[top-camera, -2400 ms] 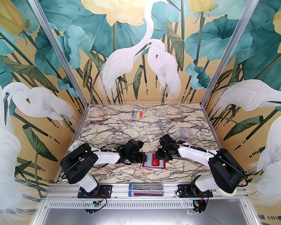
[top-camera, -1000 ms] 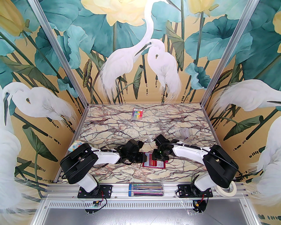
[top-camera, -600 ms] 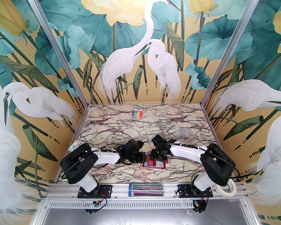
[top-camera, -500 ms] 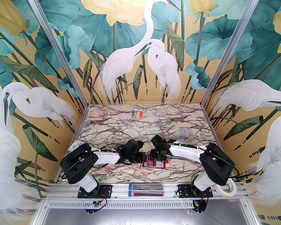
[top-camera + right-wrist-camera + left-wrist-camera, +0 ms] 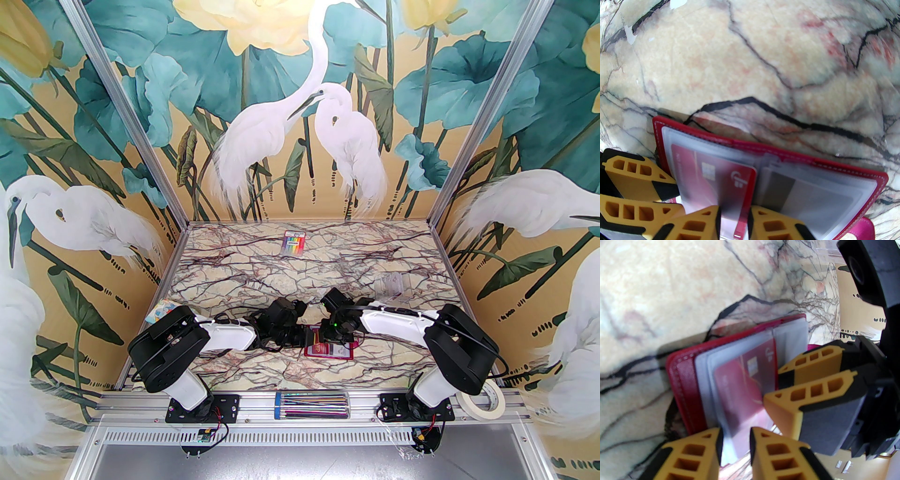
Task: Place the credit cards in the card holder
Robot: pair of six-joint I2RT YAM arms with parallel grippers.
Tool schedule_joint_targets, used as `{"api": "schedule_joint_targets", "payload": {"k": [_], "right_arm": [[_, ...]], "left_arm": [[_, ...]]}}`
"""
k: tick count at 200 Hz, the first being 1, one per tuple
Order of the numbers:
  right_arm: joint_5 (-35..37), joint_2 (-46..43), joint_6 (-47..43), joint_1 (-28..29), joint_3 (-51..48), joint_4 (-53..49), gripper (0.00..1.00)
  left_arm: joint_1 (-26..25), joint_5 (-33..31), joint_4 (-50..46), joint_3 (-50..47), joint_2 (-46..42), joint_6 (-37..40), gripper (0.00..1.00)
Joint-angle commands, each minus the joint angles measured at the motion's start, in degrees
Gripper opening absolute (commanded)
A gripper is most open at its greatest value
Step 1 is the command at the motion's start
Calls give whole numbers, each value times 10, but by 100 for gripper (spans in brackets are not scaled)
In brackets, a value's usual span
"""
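Your tabletop (image 5: 281, 276) carries the holder (image 5: 323, 350) near its front edge, midway between the two arms, where both can reach it. It lies opened flat, red cover down and clear sleeves up. I judge that is why an arm works from each side: one to keep the pages spread, the other to feed.

Your right tool (image 5: 734, 211) stands over the near edge by the fold, jaws a narrow gap apart. The edge of a red card (image 5: 712, 168) and a clear flap show in that gap, but I cannot tell whether the jaws pinch the card or only straddle it. Your left tool (image 5: 734, 435) comes in from the left end, jaws likewise narrowly apart around a sleeve (image 5: 740, 350) edge, and again I cannot tell if it grips.

The card lies on the holder's left half, partly under clear plastic with its chip showing through. Judging by that, you are seating this card. Keep it flat and in line with the pocket, since the soft flap looks apt to buckle
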Motion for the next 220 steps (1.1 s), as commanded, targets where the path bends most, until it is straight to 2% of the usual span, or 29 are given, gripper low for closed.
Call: {"api": "schedule_joint_targets", "payload": {"k": [1, 89, 163, 220], "right_arm": [[-49, 17, 13, 13, -8, 42, 25], [-6, -11, 10, 13, 1, -11, 30], [5, -22, 16, 13, -7, -21, 28], [4, -27, 24, 20, -10, -27, 29]], "left_arm": [[-4, -17, -17, -16, 17, -2, 27], [-5, -44, -49, -22, -35, -2, 31], [-5, -40, -68, -30, -61, 0, 25], [-9, -27, -42, -38, -46, -9, 20]]}}
